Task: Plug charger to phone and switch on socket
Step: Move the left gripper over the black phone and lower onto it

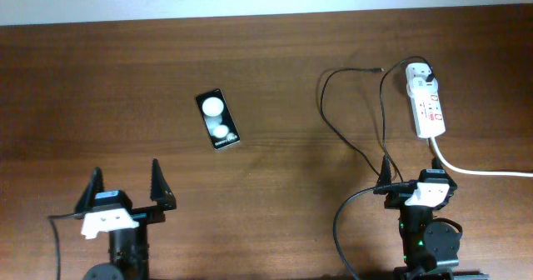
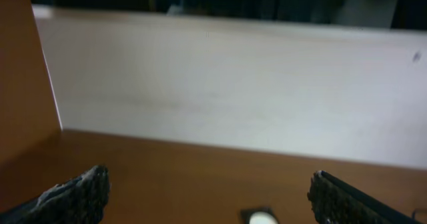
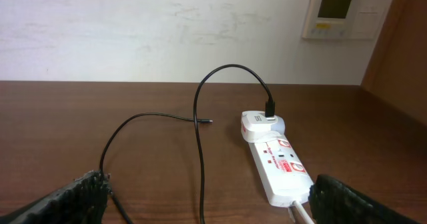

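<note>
The black phone (image 1: 217,120) lies face up left of the table's centre, two white spots on its screen; its far end shows at the bottom of the left wrist view (image 2: 260,217). The white socket (image 1: 427,105) (image 3: 283,167) lies at the far right, with the charger's white adapter (image 1: 419,76) (image 3: 260,125) plugged into its far end. The thin black charger cable (image 1: 333,130) (image 3: 198,137) loops over the table, and its connector tip (image 1: 381,68) (image 3: 209,122) lies loose, far from the phone. My left gripper (image 1: 127,188) (image 2: 210,201) is open and empty near the front edge. My right gripper (image 1: 419,178) (image 3: 210,201) is open and empty just short of the socket.
The socket's thick white cord (image 1: 475,170) (image 3: 301,214) runs off to the right past my right gripper. A pale wall (image 3: 167,31) stands behind the table, with a wall control panel (image 3: 337,14). A brown side panel (image 2: 23,84) rises at the left.
</note>
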{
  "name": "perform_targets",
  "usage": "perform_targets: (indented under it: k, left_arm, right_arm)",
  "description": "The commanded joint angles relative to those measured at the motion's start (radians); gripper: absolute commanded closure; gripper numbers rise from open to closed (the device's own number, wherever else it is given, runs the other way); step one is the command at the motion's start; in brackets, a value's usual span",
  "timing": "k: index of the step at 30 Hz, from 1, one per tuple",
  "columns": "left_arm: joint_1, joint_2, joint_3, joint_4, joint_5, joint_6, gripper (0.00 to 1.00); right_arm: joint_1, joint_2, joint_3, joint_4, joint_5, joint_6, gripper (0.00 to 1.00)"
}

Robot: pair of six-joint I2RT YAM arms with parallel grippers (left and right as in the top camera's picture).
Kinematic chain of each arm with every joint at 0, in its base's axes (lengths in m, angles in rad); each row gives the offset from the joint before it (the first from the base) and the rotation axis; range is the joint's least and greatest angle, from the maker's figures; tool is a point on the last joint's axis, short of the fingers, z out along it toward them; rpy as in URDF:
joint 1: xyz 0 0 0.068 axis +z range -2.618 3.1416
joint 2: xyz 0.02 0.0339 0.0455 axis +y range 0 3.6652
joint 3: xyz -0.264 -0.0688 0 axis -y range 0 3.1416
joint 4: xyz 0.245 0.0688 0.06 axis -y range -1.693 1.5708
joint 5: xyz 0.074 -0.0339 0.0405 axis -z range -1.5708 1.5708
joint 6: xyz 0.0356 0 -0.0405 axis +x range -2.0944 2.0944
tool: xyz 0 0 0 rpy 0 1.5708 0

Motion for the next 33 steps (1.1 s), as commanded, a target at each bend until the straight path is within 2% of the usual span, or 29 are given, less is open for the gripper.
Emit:
perform_targets:
  k: [1,5,12,16,18,20,24,26,31,33]
  left_arm:
    - [0.001,0.095,0.149,-0.049,0.016,-0.026,0.01]
    - [0.002,0.297,0.324,-0.112,0.146,-0.037,0.01]
    - [0.001,0.772,0.745,-0.323,0.24,-0.04,0.01]
    - [-0.007,1.104,1.078,-0.581,0.272,-0.103,0.01]
    - [-0.014,1.181,1.094,-0.608,0.42,-0.103,0.01]
    - [-0.014,1.227,1.094,-0.701,0.434,-0.103,0.01]
    - [-0.014,1.288,1.094,-0.746,0.449,-0.122,0.01]
    - [-0.014,1.289,1.095,-0.745,0.422,-0.269,0.01]
    - [-0.014,1.291,1.1,-0.748,0.317,-0.449,0.01]
    - [-0.014,1.332,1.163,-0.775,0.312,-0.452,0.0]
  right_arm:
    - [-0.008,-0.005,-0.005,-0.009,-0.009,-0.003,0.01]
    - [-0.008,-0.005,-0.005,-0.009,-0.009,-0.003,0.01]
    - [-0.008,-0.005,-0.005,-0.009,-0.009,-0.003,0.01]
    - [-0.008,-0.005,-0.005,-0.009,-0.009,-0.003,0.01]
    - [-0.008,-0.005,-0.005,-0.009,-0.009,-0.003,0.01]
    - [-0.008,-0.005,-0.005,-0.009,-0.009,-0.003,0.01]
    - [-0.008,-0.005,-0.005,-0.009,-0.009,-0.003,0.01]
    - [-0.008,-0.005,-0.005,-0.009,-0.009,-0.003,0.01]
    - [-0.008,-0.005,-0.005,-0.009,-0.009,-0.003,0.01]
    - [-0.008,-0.005,-0.005,-0.009,-0.009,-0.003,0.01]
